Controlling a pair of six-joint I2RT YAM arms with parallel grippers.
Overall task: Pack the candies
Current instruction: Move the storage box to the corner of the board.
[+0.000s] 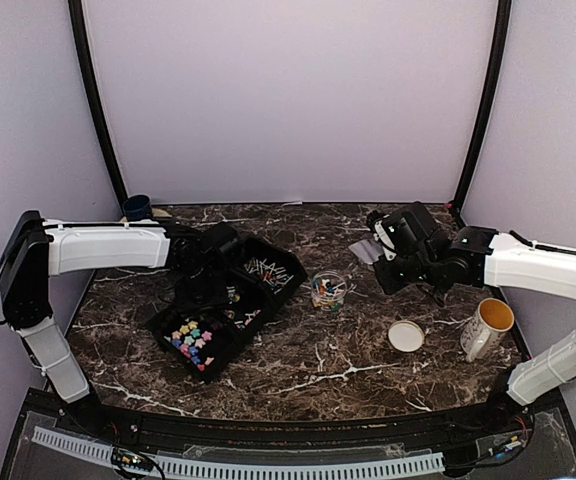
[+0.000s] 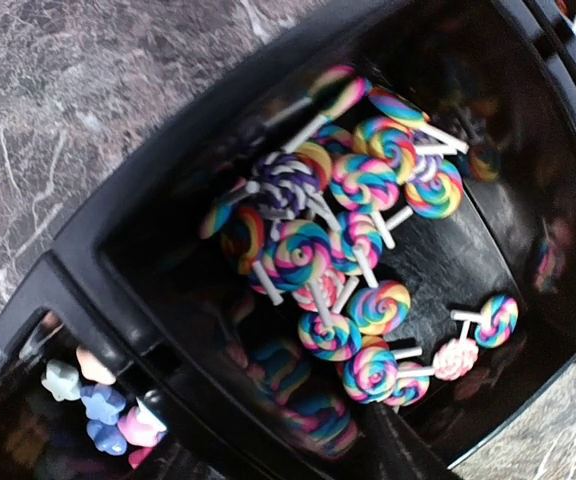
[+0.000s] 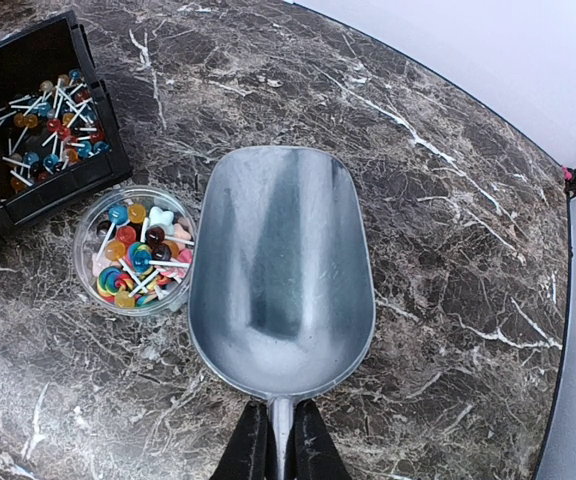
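Closest thing to your right wrist cam is the metal scoop [image 3: 281,290], and your right claw [image 3: 280,440] is clamped tight on its thin handle, bowl level and totally empty. That makes sense to me: holding it flat by the handle keeps the bowl free to carry candy without spilling. It hangs just beside the clear jar [image 3: 135,250], which sits near the middle of the worktop [image 1: 348,370] and already has a mix of candies [image 3: 133,255] in it. The tan lid [image 1: 405,336] lies off toward the right edge next to the mug [image 1: 487,328], so the jar mouth stays open for filling. Most of the candy is in the black bins [image 1: 230,345] on the left half of the worktop: the swirl lollipops [image 2: 338,260] fill the middle compartment, and small pastel sweets [image 2: 98,400] sit in the one next to it. Your left claw [image 1: 211,272] is at the divider between those lollipops and the pastel sweets, looking straight down, probably closing on that divider. Its jaws are still apart, though the wrist view barely shows them. My guess is you're mid-job, jar only partly filled.
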